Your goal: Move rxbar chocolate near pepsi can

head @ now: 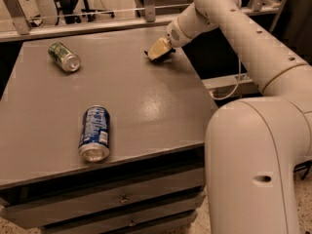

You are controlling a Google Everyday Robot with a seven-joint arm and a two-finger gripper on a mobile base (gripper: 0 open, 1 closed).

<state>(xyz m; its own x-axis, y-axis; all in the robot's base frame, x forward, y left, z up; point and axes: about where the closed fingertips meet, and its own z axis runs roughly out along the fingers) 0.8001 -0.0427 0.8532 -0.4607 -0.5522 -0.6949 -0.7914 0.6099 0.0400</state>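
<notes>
The pepsi can (95, 133), blue with white lettering, lies on its side near the front left of the grey table (141, 106). My gripper (158, 50) is down at the table's far right part, far from the can. A thin dark edge (167, 58) shows under the gripper. It may be the rxbar chocolate, which is otherwise hidden. The gripper holds it.
A green can (64, 56) lies on its side at the far left of the table. The table's right edge runs just right of the gripper. My arm and base (253, 145) stand at the right. Drawers (122, 199) are below the table front.
</notes>
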